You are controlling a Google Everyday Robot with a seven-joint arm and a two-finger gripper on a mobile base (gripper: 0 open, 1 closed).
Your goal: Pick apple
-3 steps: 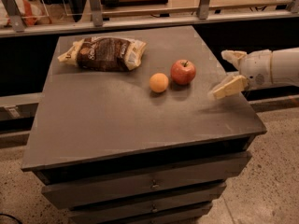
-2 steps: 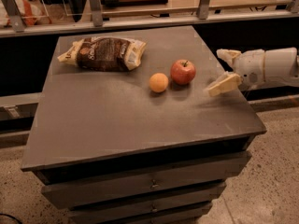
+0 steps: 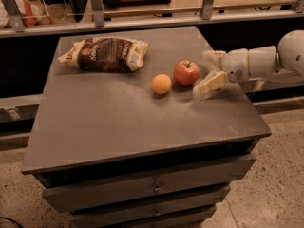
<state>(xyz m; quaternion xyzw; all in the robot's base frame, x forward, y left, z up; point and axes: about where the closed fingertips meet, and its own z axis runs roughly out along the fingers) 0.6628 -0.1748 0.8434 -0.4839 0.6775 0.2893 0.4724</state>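
Note:
The red apple point(image 3: 186, 72) with a short dark stem sits upright on the grey cabinet top point(image 3: 118, 113), right of centre. My gripper point(image 3: 207, 71) comes in from the right on a white arm, just above the top. Its two cream fingers point(image 3: 212, 82) are spread open, pointing left at the apple. The fingertips are a short gap to the right of the apple and do not touch it. The gripper holds nothing.
A small plain orange fruit point(image 3: 161, 84) lies just left of the apple, nearly touching it. A brown and white snack bag point(image 3: 105, 54) lies at the back left. A glass rail and shelf point(image 3: 142, 13) run behind the cabinet. Drawers point(image 3: 152, 189) face the front.
My gripper has moved left across the cabinet top toward the apple, closing most of the gap. The apple, orange fruit and bag have not moved.

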